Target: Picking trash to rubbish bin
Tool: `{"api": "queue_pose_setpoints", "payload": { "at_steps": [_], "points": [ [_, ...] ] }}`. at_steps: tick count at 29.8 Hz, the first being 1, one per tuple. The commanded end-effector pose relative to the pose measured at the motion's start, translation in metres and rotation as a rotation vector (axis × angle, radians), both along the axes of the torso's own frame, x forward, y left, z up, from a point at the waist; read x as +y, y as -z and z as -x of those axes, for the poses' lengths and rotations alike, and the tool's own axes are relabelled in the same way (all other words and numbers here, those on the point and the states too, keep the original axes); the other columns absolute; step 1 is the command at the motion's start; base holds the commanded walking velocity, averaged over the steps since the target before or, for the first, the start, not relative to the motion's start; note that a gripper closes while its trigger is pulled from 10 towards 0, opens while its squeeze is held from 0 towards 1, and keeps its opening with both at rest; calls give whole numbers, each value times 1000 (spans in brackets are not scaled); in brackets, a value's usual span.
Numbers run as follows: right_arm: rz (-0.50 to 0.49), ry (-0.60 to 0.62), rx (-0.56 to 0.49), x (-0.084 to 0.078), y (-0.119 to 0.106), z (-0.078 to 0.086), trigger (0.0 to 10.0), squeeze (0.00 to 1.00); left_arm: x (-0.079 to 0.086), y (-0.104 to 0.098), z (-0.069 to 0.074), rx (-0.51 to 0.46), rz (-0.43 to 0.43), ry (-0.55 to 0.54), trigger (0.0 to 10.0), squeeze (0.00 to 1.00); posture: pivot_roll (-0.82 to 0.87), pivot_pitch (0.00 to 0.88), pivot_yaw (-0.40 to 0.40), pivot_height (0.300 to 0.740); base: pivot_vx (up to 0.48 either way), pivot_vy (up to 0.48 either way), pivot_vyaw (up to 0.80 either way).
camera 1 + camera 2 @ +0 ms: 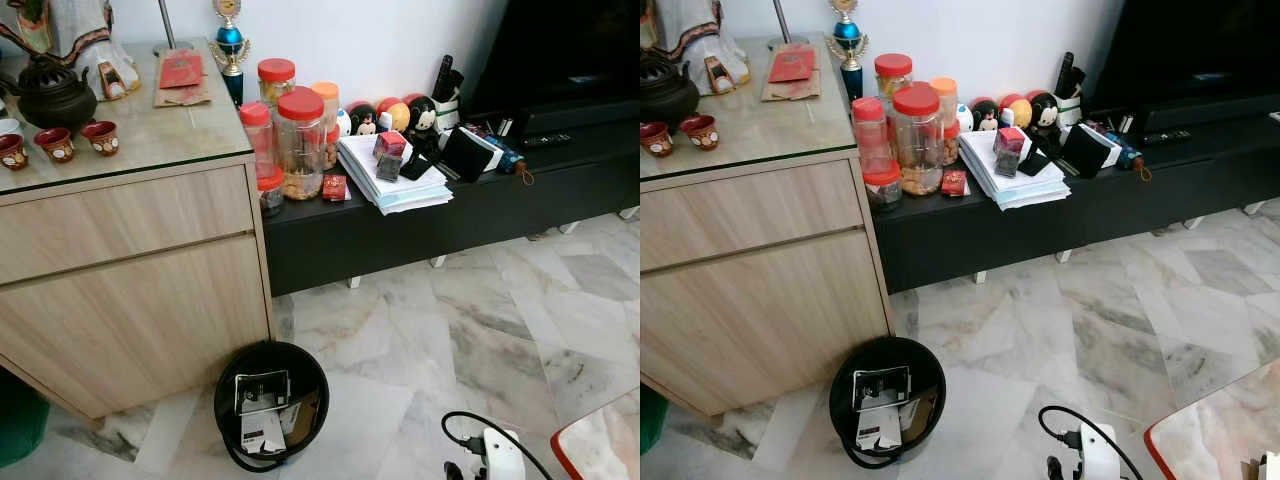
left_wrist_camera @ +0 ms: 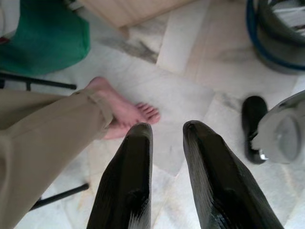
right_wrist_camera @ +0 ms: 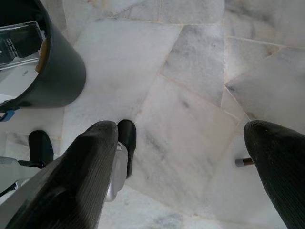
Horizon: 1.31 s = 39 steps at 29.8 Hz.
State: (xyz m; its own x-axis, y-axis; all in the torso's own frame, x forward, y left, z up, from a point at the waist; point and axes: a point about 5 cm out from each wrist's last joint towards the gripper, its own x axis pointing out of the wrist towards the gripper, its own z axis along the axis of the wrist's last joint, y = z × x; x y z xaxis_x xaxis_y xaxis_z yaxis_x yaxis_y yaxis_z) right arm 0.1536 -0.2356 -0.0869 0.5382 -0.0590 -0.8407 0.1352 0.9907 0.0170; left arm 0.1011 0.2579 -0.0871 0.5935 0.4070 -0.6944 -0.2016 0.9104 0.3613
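While right gripper [image 3: 178, 176] hangs wide open, left gripper [image 2: 167, 138] slightly parted, empty; swinging near person's foot [image 2: 125, 110] risks contact; bin [image 1: 271, 400] holds trash.

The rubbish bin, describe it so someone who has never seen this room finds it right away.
Start at the light wooden cabinet on the marble floor. The rubbish bin stands on the floor at its front right corner, below the red-lidded jars. It is the only round black container, with boxes and papers inside.

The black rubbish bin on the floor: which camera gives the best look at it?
The left eye view: the rubbish bin sits whole beside the wooden cabinet, with its contents visible. The right eye view shows the same. The right wrist view catches one side, the left wrist view just a blurred edge.
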Motion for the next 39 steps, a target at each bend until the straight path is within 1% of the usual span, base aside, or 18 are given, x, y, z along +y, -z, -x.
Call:
{"api": "queue_pose_setpoints", "payload": {
  "at_steps": [1, 2, 5, 9, 11, 18, 25, 27, 33, 36, 39],
  "points": [
    [6, 14, 12, -4, 1, 5, 10000, 0, -6, 2, 0, 10, 11, 25, 10000, 0, 69, 45, -41, 740, 0, 0, 0],
    [7, 15, 12, -5, 1, 5, 10000, 0, -6, 2, -1, 9, 13, 28, 10000, 0, 69, 45, -41, 740, 0, 0, 0],
    [15, 26, 12, -16, -1, 9, 10000, 0, -9, 2, -3, -1, 17, 43, 10000, 0, 68, 42, -40, 740, 0, 0, 0],
    [20, 31, 11, -23, -3, 11, 10000, 0, -9, 2, -2, 3, 20, 46, 10000, 0, 69, 42, -41, 740, 0, 0, 0],
    [19, 34, 11, -26, -3, 12, 10000, 0, -10, 3, -2, 6, 22, 50, 10000, 0, 69, 42, -41, 740, 0, 0, 0],
    [12, 36, 10, -26, -3, 13, 10000, 0, -11, 3, -1, 9, 25, 53, 10000, 0, 68, 53, -42, 740, 0, 0, 0],
    [-2, 27, 11, -10, 1, 10, 10000, 0, -14, 4, -2, 14, 31, 65, 10000, 0, 66, 62, -44, 740, 0, 0, 0],
    [-11, 23, 9, 0, 3, 7, 10000, 0, -15, 4, -3, 16, 34, 68, 10000, 0, 66, 62, -44, 740, 0, 0, 0],
    [-18, 17, 9, 8, 4, 6, 10000, 0, -15, 4, -3, 17, 36, 74, 10000, 0, 66, 71, -45, 740, 0, 0, 0],
    [-26, 8, 3, 18, 5, 2, 10000, 0, -16, 6, 1, 35, 43, 71, 10000, 0, 66, 71, -45, 740, -288, 0, 0],
    [-25, 7, -7, 17, 3, -3, 10000, 0, -17, 8, 3, 45, 46, 71, 10000, 0, 66, 73, -47, 740, -296, 0, 0]
  ]
}}
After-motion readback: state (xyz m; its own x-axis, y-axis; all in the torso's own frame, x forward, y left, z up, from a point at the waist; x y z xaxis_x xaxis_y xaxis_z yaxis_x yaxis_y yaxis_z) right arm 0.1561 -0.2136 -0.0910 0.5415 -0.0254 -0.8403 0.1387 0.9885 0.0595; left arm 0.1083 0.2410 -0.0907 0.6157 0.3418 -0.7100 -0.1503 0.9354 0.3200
